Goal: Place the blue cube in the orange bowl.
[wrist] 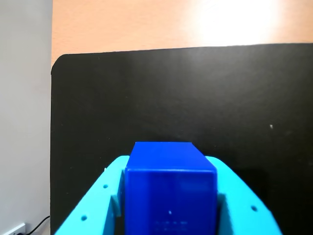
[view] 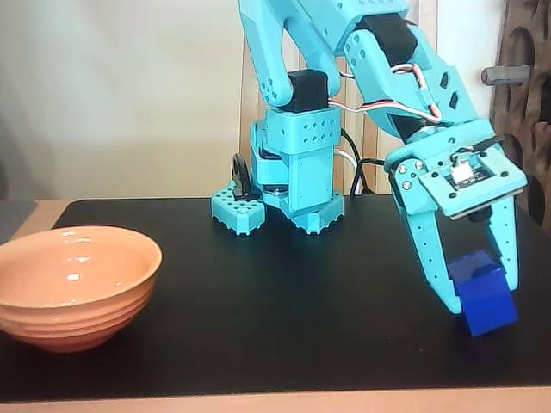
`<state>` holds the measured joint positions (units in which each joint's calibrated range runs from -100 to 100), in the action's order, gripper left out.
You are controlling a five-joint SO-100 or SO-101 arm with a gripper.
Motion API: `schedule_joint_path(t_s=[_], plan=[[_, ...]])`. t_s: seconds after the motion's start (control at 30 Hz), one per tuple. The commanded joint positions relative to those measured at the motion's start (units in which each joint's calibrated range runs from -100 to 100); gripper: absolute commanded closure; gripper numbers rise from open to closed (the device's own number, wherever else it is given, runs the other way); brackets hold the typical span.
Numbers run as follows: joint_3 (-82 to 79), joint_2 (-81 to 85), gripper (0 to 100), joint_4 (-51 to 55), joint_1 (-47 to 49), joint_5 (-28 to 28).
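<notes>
A: Two pictures, and the blue cube shows in both. In the fixed view it sits at the right end of the black mat, tilted, with the gripper closed around it, one turquoise finger on each side.

B: Is it resting on the mat or raised?

A: Hard to say. Its lower corner is at or just above the mat surface, and I cannot tell whether it touches.

B: And the wrist view?

A: The blue cube fills the bottom centre, pinched between the two fingers of the gripper. Its lower part is cut off by the frame edge, but the fingertips themselves are in sight.

B: Where is the orange bowl?

A: At the far left of the mat in the fixed view, well apart from the cube. Its left side is cropped by the picture edge, and its inside looks bare as far as can be seen. The wrist view does not show it, only black mat, a strip of wooden tabletop and a glare patch at the top.

B: The arm?

A: Its base stands at the back of the mat; the upper links run out of the top of the frame.
</notes>
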<state>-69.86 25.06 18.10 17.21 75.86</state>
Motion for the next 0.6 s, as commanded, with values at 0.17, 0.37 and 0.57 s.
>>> schedule_joint_path(t_s=[0.17, 0.37, 0.57], plan=[[1.3, 13.1, 91, -1.9, -6.3, 0.6], [2.5, 18.9, 91, -1.9, -10.4, -1.5], [4.7, 22.4, 91, -1.9, -16.2, -4.5]])
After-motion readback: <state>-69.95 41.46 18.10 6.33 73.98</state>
